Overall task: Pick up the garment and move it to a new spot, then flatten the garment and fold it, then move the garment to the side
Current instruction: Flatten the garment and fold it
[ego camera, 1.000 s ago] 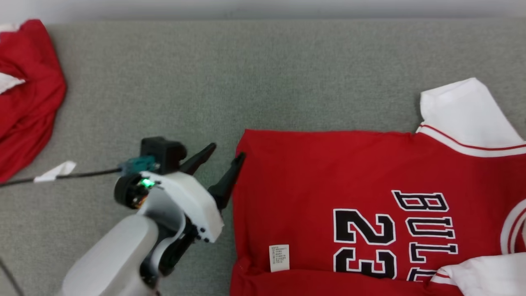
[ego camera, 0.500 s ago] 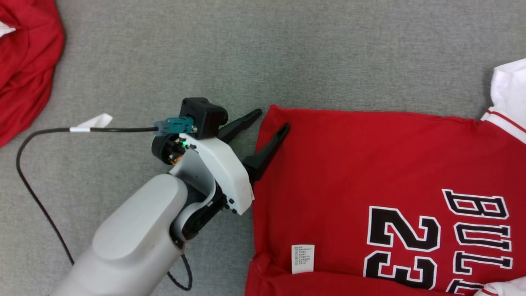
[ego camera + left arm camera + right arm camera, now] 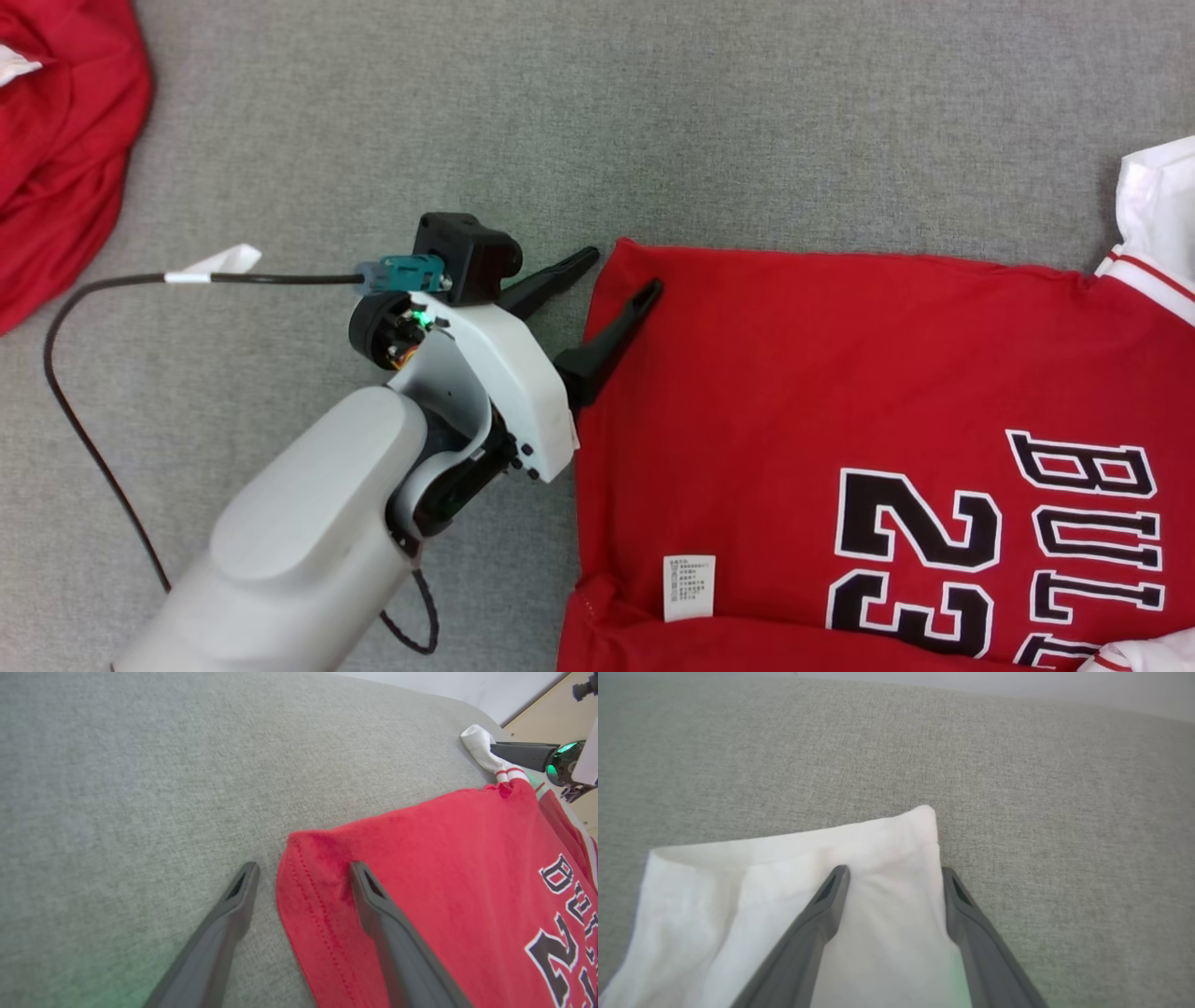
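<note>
Head view: red garment [image 3: 840, 373] spread flat on the grey fabric surface [image 3: 653, 112], lettering side up, cut off at the right and bottom edges; number and letters visible only in part. White sleeve [image 3: 1158, 215] clipped by the right edge. Left gripper [image 3: 624, 269] spread wide at the garment's upper left corner, one finger over the red cloth, the other over bare surface just beside the hem; gripping nothing, contact with the cloth hard to judge. Right wrist view: right gripper [image 3: 895, 871] also spread wide, straddling the white sleeve's outer edge, nothing pinched. Small white label [image 3: 689, 586] near the lower hem, print too fine to read. Another red cloth [image 3: 56, 140] at the top left, mostly out of frame.
</note>
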### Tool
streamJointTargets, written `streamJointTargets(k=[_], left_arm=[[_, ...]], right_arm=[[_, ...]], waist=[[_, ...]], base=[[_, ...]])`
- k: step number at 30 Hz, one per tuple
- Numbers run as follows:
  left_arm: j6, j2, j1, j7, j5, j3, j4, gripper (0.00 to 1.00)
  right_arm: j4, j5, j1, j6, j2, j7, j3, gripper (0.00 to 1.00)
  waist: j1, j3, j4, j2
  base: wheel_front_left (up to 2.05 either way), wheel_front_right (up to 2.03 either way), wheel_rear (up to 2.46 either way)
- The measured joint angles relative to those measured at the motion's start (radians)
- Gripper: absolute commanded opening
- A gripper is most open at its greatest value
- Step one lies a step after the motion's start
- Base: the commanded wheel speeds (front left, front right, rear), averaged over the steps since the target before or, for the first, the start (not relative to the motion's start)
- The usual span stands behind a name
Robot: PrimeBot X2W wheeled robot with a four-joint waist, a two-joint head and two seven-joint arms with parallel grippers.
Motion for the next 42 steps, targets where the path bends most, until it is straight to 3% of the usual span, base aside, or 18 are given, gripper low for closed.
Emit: streamJointTargets(k=[11,12,14,15,16,17,27,37,42], left_arm=[[-0.030,-0.038,-0.044,0.040,-0.012,-0.034,0.001,1.00],[-0.033,-0.042,-0.049,0.045,-0.012,-0.038,0.003,0.81],[-0.040,-0.050,-0.052,0.054,-0.016,-0.042,0.008,0.04],[-0.044,-0.052,-0.054,0.059,-0.019,-0.045,0.011,0.00],[-0.049,-0.053,-0.056,0.062,-0.020,-0.047,0.014,0.00],[-0.053,-0.054,-0.057,0.066,-0.025,-0.048,0.017,0.00],[-0.074,-0.057,-0.054,0.073,-0.072,-0.038,0.021,0.00],[-0.038,-0.045,-0.115,-0.001,-0.072,0.048,0.052,0.00],[-0.033,-0.046,-0.167,-0.032,-0.074,0.082,0.083,0.00]], right_arm=[[0.028,0.024,-0.038,-0.002,-0.012,-0.026,0.060,1.00],[0.033,0.024,-0.042,-0.002,-0.012,-0.028,0.063,1.00],[0.046,0.024,-0.048,-0.002,-0.011,-0.027,0.074,1.00],[0.052,0.027,-0.052,-0.001,-0.011,-0.026,0.077,0.68],[0.056,0.031,-0.054,-0.001,-0.010,-0.026,0.080,0.24],[0.060,0.032,-0.057,-0.001,-0.010,-0.026,0.083,0.00],[0.059,0.062,-0.070,0.002,-0.009,-0.115,0.078,0.00],[0.064,0.007,-0.168,0.002,-0.021,-0.275,0.042,0.00],[0.075,-0.005,-0.208,0.002,-0.007,-0.302,0.033,0.00]], waist=[[0.0000,0.014,0.003,-0.0001],[0.0000,0.014,0.004,0.0000],[-0.0001,0.012,0.005,-0.0001],[-0.0001,0.012,0.005,-0.0001],[0.0000,0.012,0.005,0.0000],[-0.0001,0.012,0.005,-0.0001],[0.0000,0.008,-0.006,0.0000],[0.0000,-0.006,-0.015,0.0000],[0.0000,-0.011,-0.021,0.0000]], base=[[0.00,0.00,0.00],[0.00,0.00,0.00],[0.00,0.00,0.00],[0.00,0.00,0.00],[0.00,0.00,0.00],[0.00,0.00,0.00],[0.00,0.00,0.00],[0.00,0.00,0.00],[0.00,0.00,0.00]])
